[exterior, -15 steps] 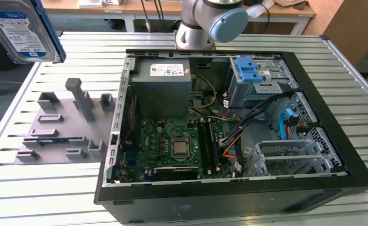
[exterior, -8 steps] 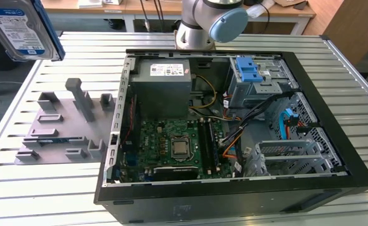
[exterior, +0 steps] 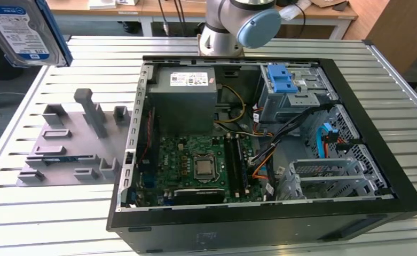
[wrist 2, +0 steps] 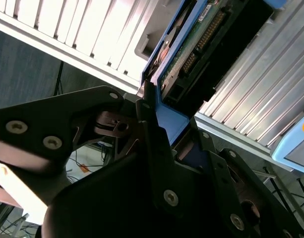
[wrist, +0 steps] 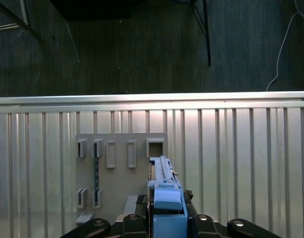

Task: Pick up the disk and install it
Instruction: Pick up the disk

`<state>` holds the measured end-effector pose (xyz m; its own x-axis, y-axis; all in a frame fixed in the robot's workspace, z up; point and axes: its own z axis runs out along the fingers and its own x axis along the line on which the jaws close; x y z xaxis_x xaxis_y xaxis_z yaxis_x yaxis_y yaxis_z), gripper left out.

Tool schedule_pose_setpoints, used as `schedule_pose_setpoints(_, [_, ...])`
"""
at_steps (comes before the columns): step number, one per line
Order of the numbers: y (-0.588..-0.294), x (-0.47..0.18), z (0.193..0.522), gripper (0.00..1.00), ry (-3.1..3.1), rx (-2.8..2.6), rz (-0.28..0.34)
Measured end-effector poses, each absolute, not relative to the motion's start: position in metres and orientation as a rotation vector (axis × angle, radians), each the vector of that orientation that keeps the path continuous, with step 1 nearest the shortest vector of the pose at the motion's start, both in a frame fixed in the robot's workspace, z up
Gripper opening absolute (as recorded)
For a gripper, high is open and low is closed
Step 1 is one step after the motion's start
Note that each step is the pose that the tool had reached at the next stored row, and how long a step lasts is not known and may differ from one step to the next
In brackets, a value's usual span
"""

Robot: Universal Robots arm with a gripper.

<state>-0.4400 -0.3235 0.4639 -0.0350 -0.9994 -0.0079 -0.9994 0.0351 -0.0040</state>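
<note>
Exterior view: the disk (exterior: pixel 23 29) hangs high toward the tabletop's (exterior: pixel 44 218) edge at the exterior view's left, well apart from the open case (exterior: pixel 265 224). Second wrist view: the pincer (wrist 2: pixel 171 126) is clamped on the disk's edge. First wrist view: the disk sits edge-on above the rack (wrist: pixel 122 148). Pick-up looks done; installing calls for squaring it to the bay (exterior: pixel 293 90).

In the exterior view, an open computer case (exterior: pixel 251 229) is lying on my slatted table (exterior: pixel 37 224), a grey slotted rack (exterior: pixel 69 141) sitting at its nine o'clock.

Robotics lab: robot arm (exterior: pixel 237 24), slatted metal bench (exterior: pixel 52 224), opened computer tower (exterior: pixel 265 228).
</note>
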Motion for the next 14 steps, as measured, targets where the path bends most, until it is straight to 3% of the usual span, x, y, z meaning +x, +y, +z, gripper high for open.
schedule_pose_setpoints(14, [-0.323, -0.440, 0.478, 0.36, 2.254, -2.176, 0.004])
